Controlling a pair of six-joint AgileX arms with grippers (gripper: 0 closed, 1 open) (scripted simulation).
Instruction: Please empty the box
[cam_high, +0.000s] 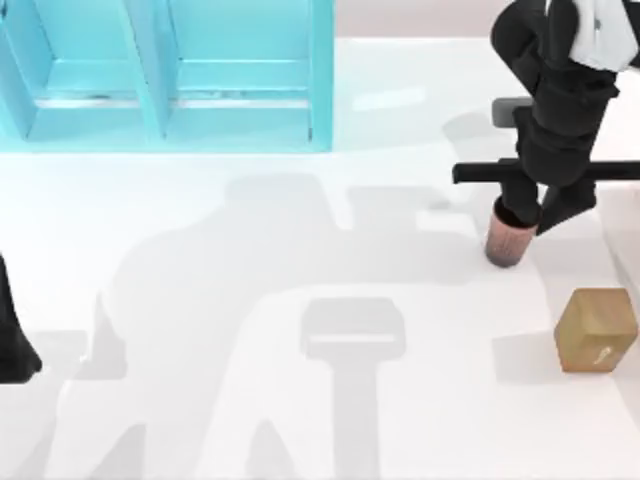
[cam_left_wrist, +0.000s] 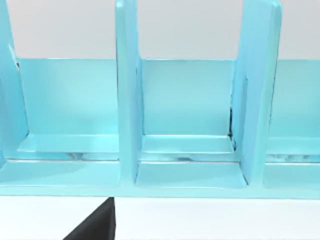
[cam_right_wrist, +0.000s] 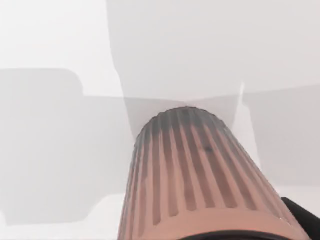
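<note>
The ribbed cup (cam_right_wrist: 200, 175) sits directly under your right gripper (cam_high: 530, 215), its top end in the fingers and its closed end pointing down toward the white table (cam_high: 250, 300), so its long axis runs roughly along the gripper's own approach line. You have it clamped, by the look of it. I judge the cup is low over the table or just touching; the views do not settle which.

Just beyond it, toward the table's near right corner, stands a wooden block (cam_high: 596, 330), apart from the cup. The next release turns on keeping the cup upright and clear of that block.

Far off from this gripper lies the blue box (cam_high: 170, 75). Your left arm (cam_high: 15, 345) is parked at the left edge, facing the box's compartments (cam_left_wrist: 187, 107).
</note>
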